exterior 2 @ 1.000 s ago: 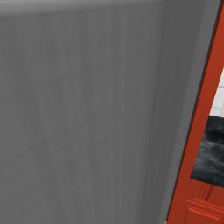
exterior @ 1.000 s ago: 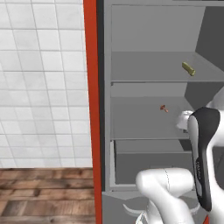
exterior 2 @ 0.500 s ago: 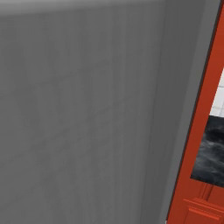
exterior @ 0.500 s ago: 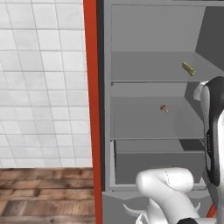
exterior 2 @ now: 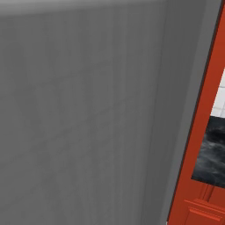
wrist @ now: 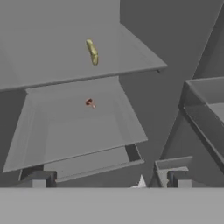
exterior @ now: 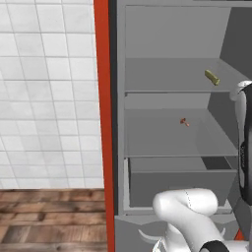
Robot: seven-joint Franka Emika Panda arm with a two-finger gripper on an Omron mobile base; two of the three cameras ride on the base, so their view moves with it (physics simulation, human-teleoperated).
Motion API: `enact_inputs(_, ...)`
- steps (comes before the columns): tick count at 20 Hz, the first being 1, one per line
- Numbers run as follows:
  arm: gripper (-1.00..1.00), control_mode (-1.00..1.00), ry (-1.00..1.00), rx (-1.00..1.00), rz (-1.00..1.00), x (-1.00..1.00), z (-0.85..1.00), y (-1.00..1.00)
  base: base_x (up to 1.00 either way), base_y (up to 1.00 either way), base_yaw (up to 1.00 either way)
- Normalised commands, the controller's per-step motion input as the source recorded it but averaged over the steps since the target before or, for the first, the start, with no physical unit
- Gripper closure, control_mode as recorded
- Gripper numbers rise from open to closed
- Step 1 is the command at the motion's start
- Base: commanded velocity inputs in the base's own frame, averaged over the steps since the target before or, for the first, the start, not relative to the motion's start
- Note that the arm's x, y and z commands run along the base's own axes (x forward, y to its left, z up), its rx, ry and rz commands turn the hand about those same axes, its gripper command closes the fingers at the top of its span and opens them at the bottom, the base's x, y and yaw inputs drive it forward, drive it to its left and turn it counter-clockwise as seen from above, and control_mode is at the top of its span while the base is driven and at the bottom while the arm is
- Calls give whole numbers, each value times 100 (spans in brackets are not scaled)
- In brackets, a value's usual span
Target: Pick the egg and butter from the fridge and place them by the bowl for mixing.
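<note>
You are looking into the open fridge [exterior: 172,142], and everything here is placed against its grey shelves. The butter [exterior: 212,77] lies on the upper shelf, toward the right side wall and about mid-depth. In the hand view the butter [wrist: 92,52] shows as a pale olive-yellow stick whose long axis runs from the shelf's back toward its front edge, its near end angled a little to the right. From the left base view the same stick slants, its near end lower and further right.

One shelf down sits a small reddish item [exterior: 184,121], about mid-depth and right of the shelf's centre; in the hand view that item [wrist: 89,103] shows red-brown with a pale end, too small for you to tell whether it is the egg. Below that shelf is the grey drawer [exterior: 179,184], pulled slightly forward.

The gripper [wrist: 109,183] stands outside the fridge, in front of the drawer level, with its fingertips [wrist: 38,180] spread wide apart and nothing between them. Both items are well apart from it, deeper in the fridge and higher in the hand view, the butter furthest and slightly left of the gap between the tips. At the fridge's right, door shelves [wrist: 205,109] stand open beside the compartment.

In the right base view a flat grey panel [exterior 2: 88,114] is bordered by a red cabinet edge [exterior 2: 200,145].
</note>
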Motion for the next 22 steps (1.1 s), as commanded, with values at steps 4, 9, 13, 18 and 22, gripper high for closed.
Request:
enact_inputs(4,-100,-100,-3,1,8,35,3,-35,0,0,0)
enact_inputs(9,-100,-100,0,3,5,33,37,-13,0,0,0)
enact_inputs(13,-100,-100,3,0,0,59,30,-1,0,0,0)
enact_inputs(18,-100,-100,7,0,0,90,3,-3,0,0,0)
enact_inputs(22,-100,-100,1,0,0,86,-7,-12,0,0,0)
